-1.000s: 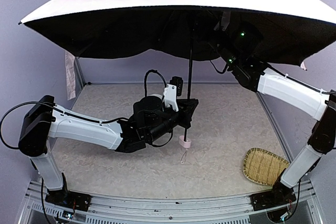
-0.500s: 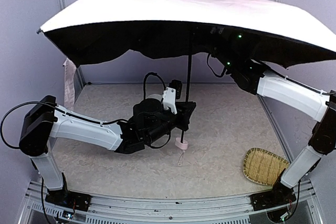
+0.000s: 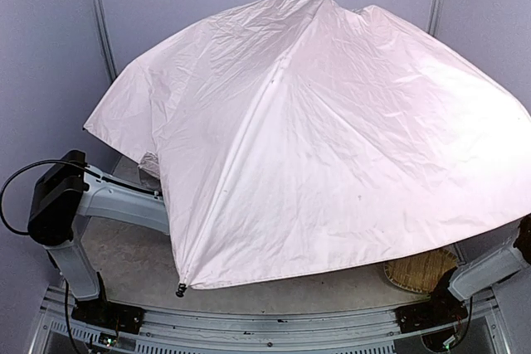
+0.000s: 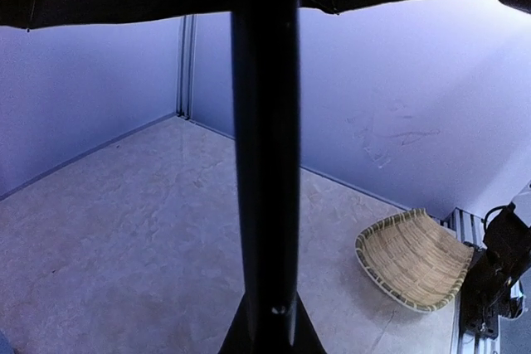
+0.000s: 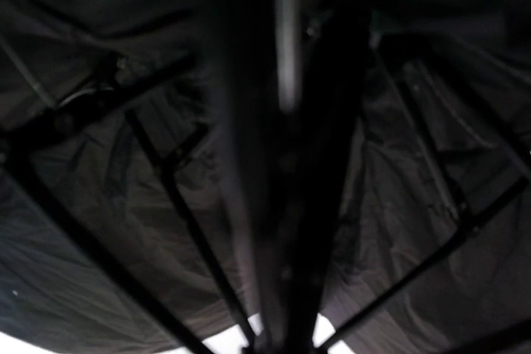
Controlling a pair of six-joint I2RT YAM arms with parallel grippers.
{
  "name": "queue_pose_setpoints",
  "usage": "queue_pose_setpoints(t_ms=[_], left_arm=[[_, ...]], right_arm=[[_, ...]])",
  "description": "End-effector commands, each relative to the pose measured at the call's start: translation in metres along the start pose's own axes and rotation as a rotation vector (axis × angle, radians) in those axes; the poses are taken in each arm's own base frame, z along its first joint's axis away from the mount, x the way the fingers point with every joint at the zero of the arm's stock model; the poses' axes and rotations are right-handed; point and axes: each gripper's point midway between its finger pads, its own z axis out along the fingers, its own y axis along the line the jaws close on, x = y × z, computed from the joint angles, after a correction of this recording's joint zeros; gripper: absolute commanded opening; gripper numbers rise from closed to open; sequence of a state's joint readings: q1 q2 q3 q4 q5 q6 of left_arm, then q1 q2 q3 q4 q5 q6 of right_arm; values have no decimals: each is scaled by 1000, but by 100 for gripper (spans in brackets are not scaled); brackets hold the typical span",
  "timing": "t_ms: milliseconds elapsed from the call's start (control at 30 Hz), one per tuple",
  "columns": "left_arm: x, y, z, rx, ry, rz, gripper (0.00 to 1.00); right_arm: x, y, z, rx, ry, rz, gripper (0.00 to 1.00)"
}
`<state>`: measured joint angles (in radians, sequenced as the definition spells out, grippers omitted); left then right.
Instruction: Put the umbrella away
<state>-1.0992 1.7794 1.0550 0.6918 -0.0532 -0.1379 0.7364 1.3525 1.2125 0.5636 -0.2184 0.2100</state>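
**A:** What has changed since a second ago?

**B:** The umbrella point(image 3: 332, 147) has tipped over toward the overhead camera. Back then its black underside hung level above both arms. Now its pale pink top faces up and covers most of the table point(image 3: 124, 259). Only part of the left arm point(image 3: 108, 201) and a bit of the right arm point(image 3: 489, 267) stick out.

**A:** Is it open?

**B:** Only partly, with its near rim low over the table's front edge.

**A:** Who's holding it?

**B:** The left gripper point(image 4: 270, 333) is pinched tight on the black shaft point(image 4: 265, 138), which rises straight up through its wrist view. The right gripper point(image 5: 286, 304) is up among the ribs under the lining. That view is so dark and blurred that I cannot tell whether it grips anything.

**A:** Any containers?

**B:** One woven basket point(image 4: 412, 259) at the right of the table, with nothing in it. From above, the umbrella's edge now hides its far part, where before it lay in full view.
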Motion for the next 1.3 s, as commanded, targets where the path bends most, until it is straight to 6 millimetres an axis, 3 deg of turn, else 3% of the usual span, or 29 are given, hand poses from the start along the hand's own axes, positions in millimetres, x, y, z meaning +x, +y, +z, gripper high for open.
queue_pose_setpoints(t_ms=[0,133,367,567,633,700,733,833,967,1033,1133,1200,1267], left_arm=[[-150,-1,-39,7,-421,44,0],[-162,-2,-40,14,-471,68,0],[-172,0,-34,32,-505,70,0],[-158,2,-13,57,-471,72,0],[-140,6,2,65,-407,83,0],[-116,16,13,40,-326,81,0],[-102,21,15,29,-290,75,0],[-80,30,10,0,-233,56,0],[-58,41,8,-64,-130,75,2],[-49,44,-1,-78,-104,73,16],[-47,43,-20,-66,-114,80,47],[-41,44,-31,-68,-94,86,57],[-36,49,-42,-85,-74,87,60]], right_arm=[[171,14,-40,-106,489,52,14],[200,10,-55,-80,551,74,14],[236,4,-76,-27,634,91,14],[249,4,-85,-11,667,87,13],[234,7,-80,-25,627,88,10],[201,-3,-65,12,535,54,4],[181,-12,-57,45,484,36,0],[125,-33,-37,123,322,-7,0],[64,-38,-18,144,98,-60,0],[39,-45,-13,173,23,-80,0],[4,-57,-11,229,-72,-120,0],[-12,-67,-11,270,-106,-160,0],[-25,-79,-12,315,-133,-187,0]])
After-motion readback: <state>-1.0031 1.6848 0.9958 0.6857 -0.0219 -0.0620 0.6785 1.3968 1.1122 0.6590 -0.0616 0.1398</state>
